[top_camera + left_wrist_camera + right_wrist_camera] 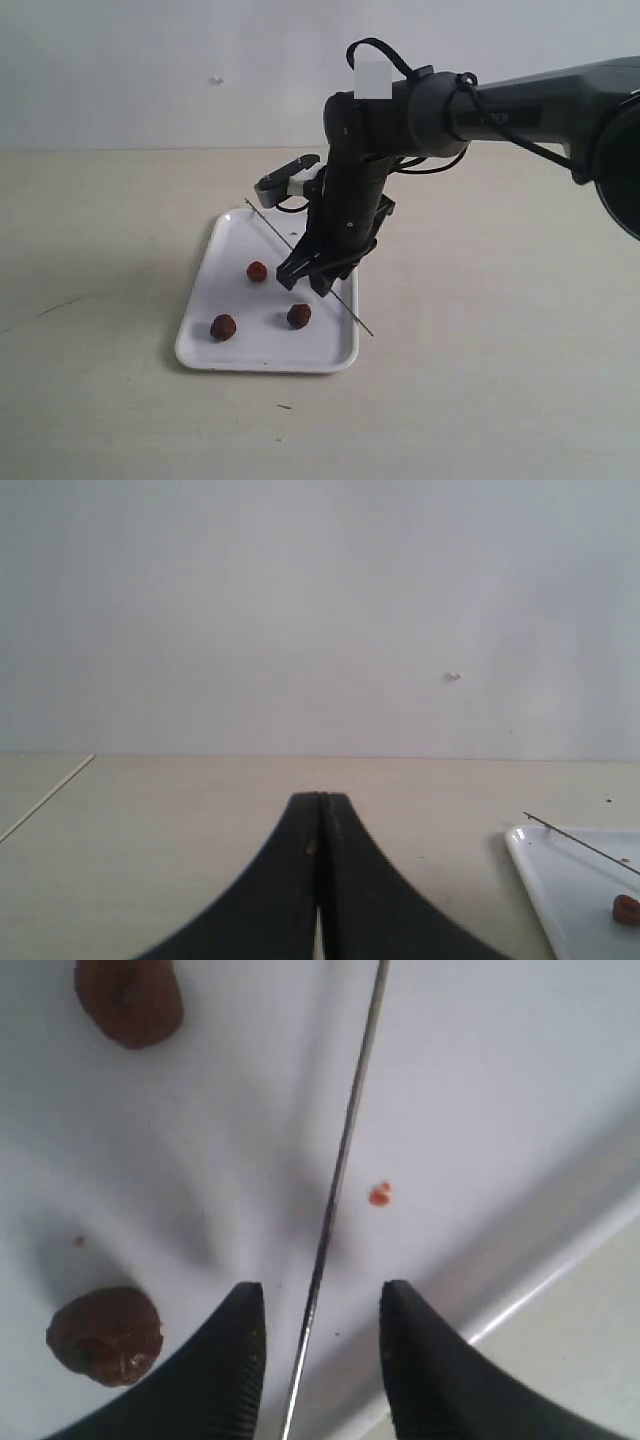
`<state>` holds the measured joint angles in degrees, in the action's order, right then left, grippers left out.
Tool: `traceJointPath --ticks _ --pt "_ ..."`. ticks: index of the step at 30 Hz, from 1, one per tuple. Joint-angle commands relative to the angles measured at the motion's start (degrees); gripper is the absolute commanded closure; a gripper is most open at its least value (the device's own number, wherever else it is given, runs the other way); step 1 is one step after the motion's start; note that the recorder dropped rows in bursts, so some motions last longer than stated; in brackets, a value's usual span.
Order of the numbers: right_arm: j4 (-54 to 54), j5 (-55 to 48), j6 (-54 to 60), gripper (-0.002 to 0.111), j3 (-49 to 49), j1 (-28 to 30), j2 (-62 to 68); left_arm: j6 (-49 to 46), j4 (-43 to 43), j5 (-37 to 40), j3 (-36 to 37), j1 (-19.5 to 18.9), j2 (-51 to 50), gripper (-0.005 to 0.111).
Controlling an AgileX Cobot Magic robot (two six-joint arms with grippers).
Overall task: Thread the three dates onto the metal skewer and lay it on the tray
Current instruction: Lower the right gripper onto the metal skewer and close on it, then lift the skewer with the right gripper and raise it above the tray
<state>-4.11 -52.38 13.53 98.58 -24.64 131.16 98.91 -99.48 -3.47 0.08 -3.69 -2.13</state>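
Your right end effector (308,280) stands low over the tray (265,364), fingers parted, with the skewer (268,224) running between them. Contact with either finger cannot be confirmed. The skewer lies diagonally across the tray, both ends reaching past the rim. All three dates sit loose on the tray, unthreaded: one date (257,271) near the middle, a second date (223,327) and a third date (299,316) nearer the front rim in the exterior view, the third just beside the right fingers. Your left end effector (320,798) is fully closed with nothing in it, above the counter (180,810) beside the tray.
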Motion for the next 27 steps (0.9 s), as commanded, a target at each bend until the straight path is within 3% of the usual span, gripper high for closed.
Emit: traceJointPath --ticks 1,6,16,27 --pt "0.01 0.72 -0.14 0.071 0.43 -0.02 1.6 0.03 -0.18 0.04 -0.08 0.3 -0.03 0.107" --pt "0.01 1.08 -0.46 0.076 0.43 -0.02 2.48 0.03 -0.18 0.04 -0.08 0.3 -0.03 0.107" --pt "0.56 1.46 -6.34 0.108 0.43 -0.02 2.48 0.03 -0.18 0.04 -0.08 0.3 -0.03 0.107" --pt "9.0 1.21 -15.18 0.108 0.43 -0.02 0.35 0.03 -0.18 0.04 -0.08 0.3 -0.03 0.107"
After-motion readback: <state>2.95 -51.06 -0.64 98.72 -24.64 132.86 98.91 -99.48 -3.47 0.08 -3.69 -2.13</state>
